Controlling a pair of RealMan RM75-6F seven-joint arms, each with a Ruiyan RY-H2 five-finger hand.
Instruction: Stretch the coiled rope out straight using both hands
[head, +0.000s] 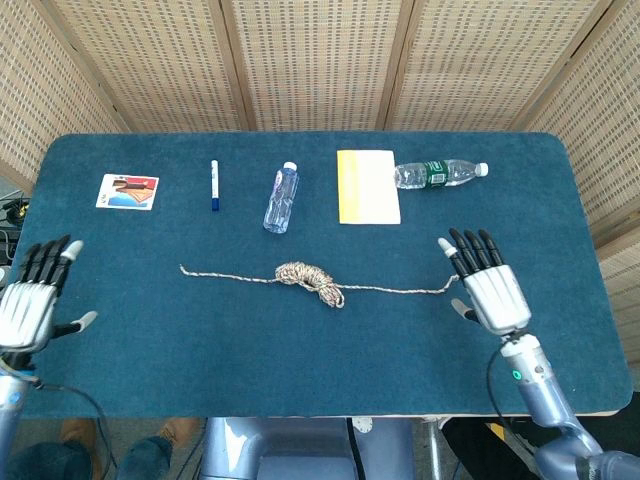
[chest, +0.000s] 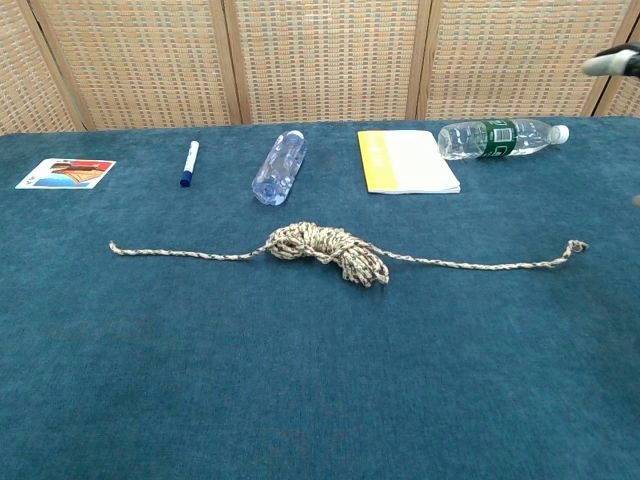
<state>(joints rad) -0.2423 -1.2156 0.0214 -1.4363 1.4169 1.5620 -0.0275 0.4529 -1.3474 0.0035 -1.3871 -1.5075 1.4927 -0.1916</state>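
The speckled rope (head: 310, 281) (chest: 325, 249) lies flat on the blue table, still bunched in a coil at its middle. One loose end reaches left (chest: 115, 246), the other right (chest: 575, 246). My left hand (head: 30, 305) hovers at the table's far left edge, fingers spread, holding nothing, well clear of the rope's left end. My right hand (head: 486, 287) is open just right of the rope's right end, apart from it. In the chest view only a fingertip (chest: 612, 63) of the right hand shows at the upper right corner.
Along the far side lie a picture card (head: 127, 191), a blue-capped marker (head: 214, 185), a clear bottle (head: 281, 198), a yellow notepad (head: 367, 186) and a green-label bottle (head: 438, 173). The table's front edge (head: 320, 414) runs near both hands.
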